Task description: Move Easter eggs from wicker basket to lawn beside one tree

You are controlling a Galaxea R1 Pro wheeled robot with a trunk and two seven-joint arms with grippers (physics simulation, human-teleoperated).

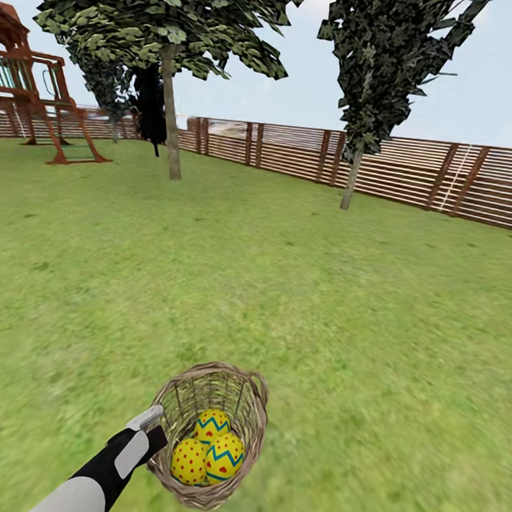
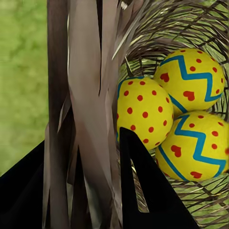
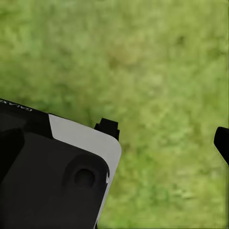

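Note:
The wicker basket [image 1: 211,393] hangs tilted low in the head view, over the lawn [image 1: 321,309]. Three yellow Easter eggs [image 1: 224,456] lie together in its bottom. My left gripper [image 1: 156,428] is shut on the basket's near rim. In the left wrist view its black fingers [image 2: 143,191] straddle the woven basket wall [image 2: 86,95], with the Easter eggs [image 2: 143,112] just beyond. My right gripper [image 3: 164,136] hangs open over bare grass, nothing between its fingertips. The tree [image 1: 172,123] with a pale trunk and broad crown stands far off at the back left.
A dark narrow tree [image 1: 350,175] stands at the back right before the brown slat fence [image 1: 420,174]. A wooden play set [image 1: 36,102] is at the far left. Open grass stretches between me and the trees.

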